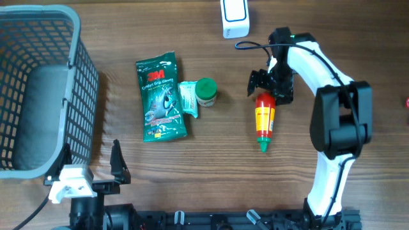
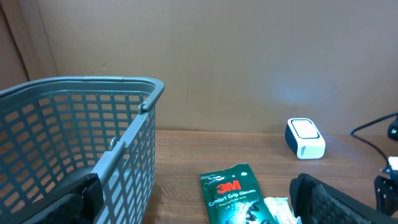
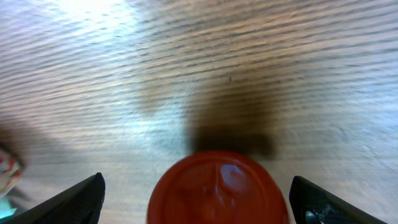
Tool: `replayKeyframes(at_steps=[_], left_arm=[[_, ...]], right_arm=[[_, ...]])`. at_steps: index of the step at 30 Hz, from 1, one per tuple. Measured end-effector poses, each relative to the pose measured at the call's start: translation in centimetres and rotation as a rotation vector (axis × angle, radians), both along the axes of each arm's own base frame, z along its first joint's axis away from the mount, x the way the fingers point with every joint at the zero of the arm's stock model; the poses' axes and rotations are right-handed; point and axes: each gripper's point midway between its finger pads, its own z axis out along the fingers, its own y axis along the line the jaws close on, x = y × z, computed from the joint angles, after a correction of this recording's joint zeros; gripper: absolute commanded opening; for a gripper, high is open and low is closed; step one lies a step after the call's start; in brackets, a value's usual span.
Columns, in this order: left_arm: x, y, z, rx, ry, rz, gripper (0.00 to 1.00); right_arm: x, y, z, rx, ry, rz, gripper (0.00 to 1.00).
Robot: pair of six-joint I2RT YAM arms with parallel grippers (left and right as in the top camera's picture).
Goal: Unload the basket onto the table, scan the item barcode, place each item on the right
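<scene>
Resting nearest the robot, the left gripper (image 1: 92, 161) has its fingers spread wide and holds nothing, just beside the grey basket (image 1: 82, 96). Mid-table, left to right: a green 3M glove pack (image 1: 163, 96), a green-capped jar (image 1: 206, 91), and the sauce bottle (image 1: 265, 121), which lies flat with its green tip toward the robot. The right gripper (image 3: 196, 186) straddles the bottle's red end, fingers (image 3: 74, 202) spread with gaps either side. Farthest, the white scanner (image 1: 234, 18) stands well apart from the bottle.
</scene>
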Motion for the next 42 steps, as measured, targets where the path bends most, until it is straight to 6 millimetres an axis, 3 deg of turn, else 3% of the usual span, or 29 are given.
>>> replayKeyframes(at_steps=[10,13,17,21,23,24,25,26,27,29,34,38,42], left_arm=[[0.0,0.0,0.0,0.0,0.0,0.0,1.0],[0.0,0.0,0.0,0.0,0.0,0.0,1.0],[0.0,0.0,0.0,0.0,0.0,0.0,1.0],[0.0,0.0,0.0,0.0,0.0,0.0,1.0],[0.0,0.0,0.0,0.0,0.0,0.0,1.0],[0.0,0.0,0.0,0.0,0.0,0.0,1.0],[0.0,0.0,0.0,0.0,0.0,0.0,1.0],[0.0,0.0,0.0,0.0,0.0,0.0,1.0],[0.0,0.0,0.0,0.0,0.0,0.0,1.0],[0.0,0.0,0.0,0.0,0.0,0.0,1.0],[0.0,0.0,0.0,0.0,0.0,0.0,1.0],[0.0,0.0,0.0,0.0,0.0,0.0,1.0],[0.0,0.0,0.0,0.0,0.0,0.0,1.0]], right_arm=[[-1.5,-0.5,4.5,-0.01,-0.024,0.023,0.98],[-3.9,-1.0,6.1,-0.017,0.033,0.06,0.9],[-4.2,-1.4,5.4,-0.037,0.029,0.089,0.88],[-3.5,-1.6,4.2,-0.045,-0.012,0.101,0.47],[-3.2,-1.8,4.1,-0.046,-0.022,0.103,0.4],[-3.2,-1.9,4.1,-0.046,-0.022,0.1,0.4],[-3.2,-2.1,4.1,-0.047,-0.022,0.093,0.49],[-3.1,-2.3,4.1,-0.047,-0.022,0.087,0.6],[-3.0,-2.6,4.1,-0.047,-0.022,0.08,0.8],[-3.0,-2.8,4.1,-0.041,-0.023,0.086,0.98],[-2.0,-1.1,3.9,0.06,-0.103,0.229,1.0],[-2.4,-0.9,1.1,0.085,-0.144,0.312,1.0],[-3.7,-0.4,-0.9,0.132,-0.144,0.371,0.82]])
